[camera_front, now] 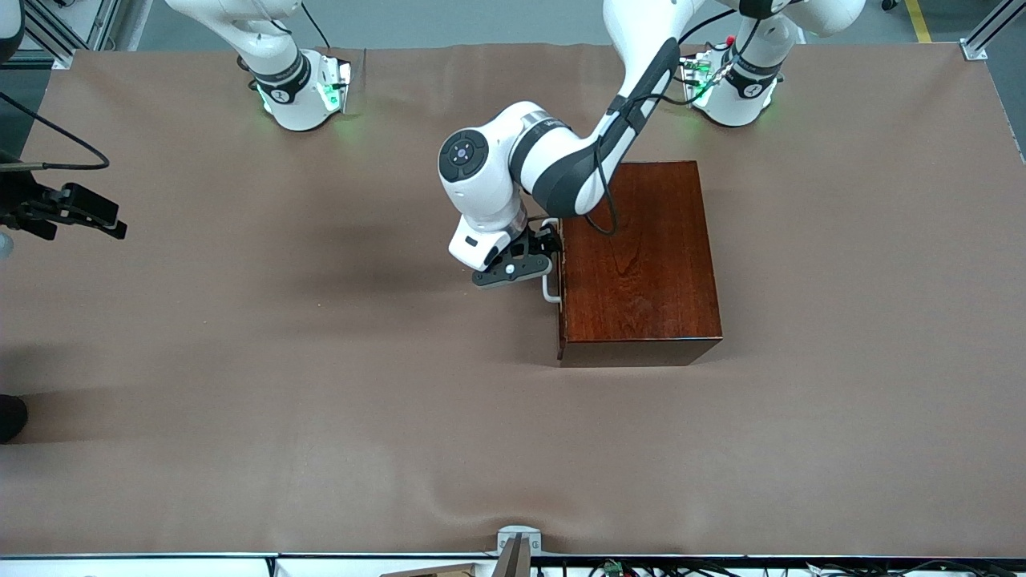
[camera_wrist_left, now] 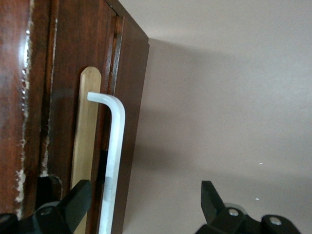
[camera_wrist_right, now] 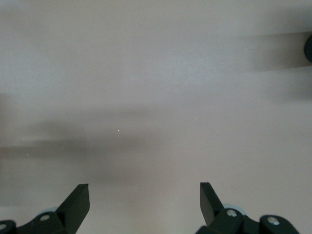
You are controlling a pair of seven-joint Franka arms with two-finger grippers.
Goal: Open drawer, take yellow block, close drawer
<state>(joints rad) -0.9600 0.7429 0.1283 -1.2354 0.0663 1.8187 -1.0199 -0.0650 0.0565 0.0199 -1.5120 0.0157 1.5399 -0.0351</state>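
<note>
The wooden box (camera_front: 637, 260) sits right of centre in the front view on the brown counter (camera_front: 321, 401), its drawer (camera_wrist_left: 68, 97) shut. At the box's front the left gripper (camera_front: 535, 255), fingers spread wide, straddles the white handle (camera_wrist_left: 113, 161); one finger is close to it. The right gripper (camera_wrist_right: 144, 200) hangs spread wide over bare counter, waiting. The yellow block does not show.

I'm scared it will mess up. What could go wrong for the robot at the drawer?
1. The left end effector is open around the white handle, which sits close to one finger; closing off-centre might let it slip.
2. The drawer is shut, so a skewed pull might drag the wooden box.
</note>
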